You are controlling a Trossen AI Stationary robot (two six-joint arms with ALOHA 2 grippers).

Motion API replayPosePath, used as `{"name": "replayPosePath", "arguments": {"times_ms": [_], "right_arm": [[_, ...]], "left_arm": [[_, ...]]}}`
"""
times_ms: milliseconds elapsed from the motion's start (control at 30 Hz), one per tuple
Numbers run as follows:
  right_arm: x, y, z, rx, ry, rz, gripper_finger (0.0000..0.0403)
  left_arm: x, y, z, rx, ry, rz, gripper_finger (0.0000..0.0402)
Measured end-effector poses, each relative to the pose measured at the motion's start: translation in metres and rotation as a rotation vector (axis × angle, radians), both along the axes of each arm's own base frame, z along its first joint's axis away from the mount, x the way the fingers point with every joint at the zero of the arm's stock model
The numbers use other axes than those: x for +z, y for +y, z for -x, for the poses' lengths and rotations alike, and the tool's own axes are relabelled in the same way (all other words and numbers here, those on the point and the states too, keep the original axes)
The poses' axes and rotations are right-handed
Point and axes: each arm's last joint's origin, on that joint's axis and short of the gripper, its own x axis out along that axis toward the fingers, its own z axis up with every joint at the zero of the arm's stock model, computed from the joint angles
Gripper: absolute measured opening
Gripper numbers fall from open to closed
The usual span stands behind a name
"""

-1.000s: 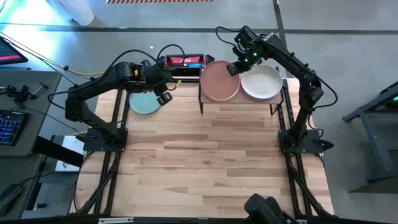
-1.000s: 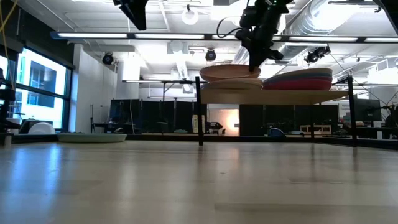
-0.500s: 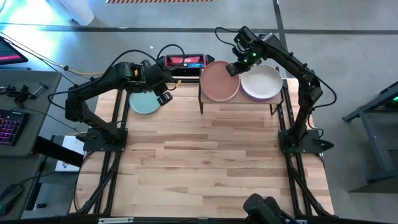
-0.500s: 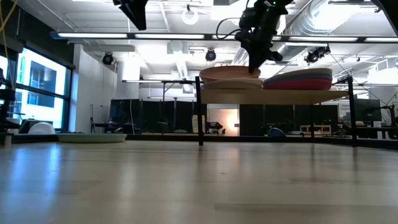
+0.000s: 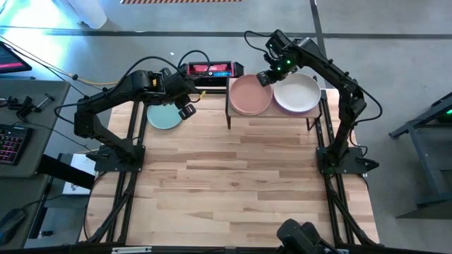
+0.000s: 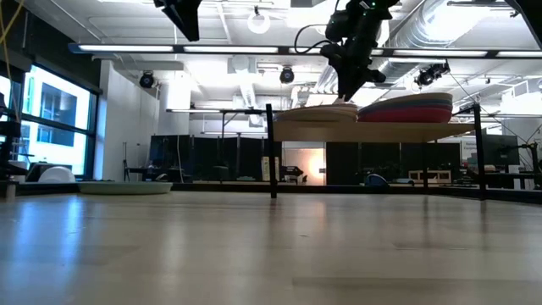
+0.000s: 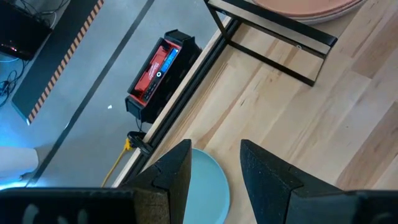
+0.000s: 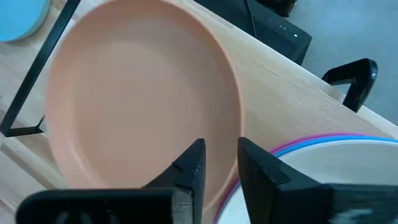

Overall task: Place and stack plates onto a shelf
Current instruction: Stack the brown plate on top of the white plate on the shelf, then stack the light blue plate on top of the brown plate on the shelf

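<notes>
The shelf point(image 5: 311, 111) stands at the table's far right. On its left half a peach-pink plate point(image 5: 251, 94) lies flat on top of another plate. Beside it is a stack topped by a cream-white plate point(image 5: 297, 92). My right gripper point(image 5: 265, 77) hangs open over the peach plate's far right rim point(image 8: 235, 127), one finger on either side of it in the right wrist view. A teal plate point(image 5: 162, 118) rests flat on the table's far left. My left gripper point(image 7: 214, 168) hovers open above the teal plate, clear of it.
A red and black box point(image 5: 208, 70) sits just beyond the table's far edge, between the arms. The shelf's black legs point(image 5: 228, 116) stand on the tabletop. The near half of the wooden tabletop point(image 5: 233, 190) is bare.
The peach-pink plate, held raised and slightly tilted above the left stack, has dropped flat onto it. My right gripper has let it go and kept its place above the plate's rim.
</notes>
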Motion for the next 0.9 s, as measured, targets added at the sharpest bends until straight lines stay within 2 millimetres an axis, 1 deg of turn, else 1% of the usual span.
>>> {"name": "replayPosePath", "arguments": {"times_ms": [300,367,433,567,700,900], "right_arm": [[0.0,-0.001,0.002,0.012,-0.002,-0.011,0.0074],[0.004,0.0,0.003,0.025,-0.021,-0.031,0.0074],[0.009,0.002,0.003,0.051,-0.052,-0.047,0.0074],[0.021,0.011,0.001,0.11,-0.084,-0.06,0.0074],[0.031,0.02,0.0,0.174,-0.077,-0.046,0.0074],[0.037,0.031,-0.002,0.222,-0.062,-0.045,0.0074]], "left_arm": [[0.0,0.0,0.0,-0.012,0.011,-0.003,0.0129],[-0.001,0.0,0.0,-0.012,0.016,-0.002,0.0129],[-0.005,0.0,0.0,-0.015,0.033,0.008,0.0129],[-0.024,0.002,0.002,-0.015,0.128,0.064,0.0129],[-0.051,0.008,0.002,0.014,0.223,0.098,0.0129],[-0.088,0.02,0.009,0.089,0.306,0.189,0.0129]]}}
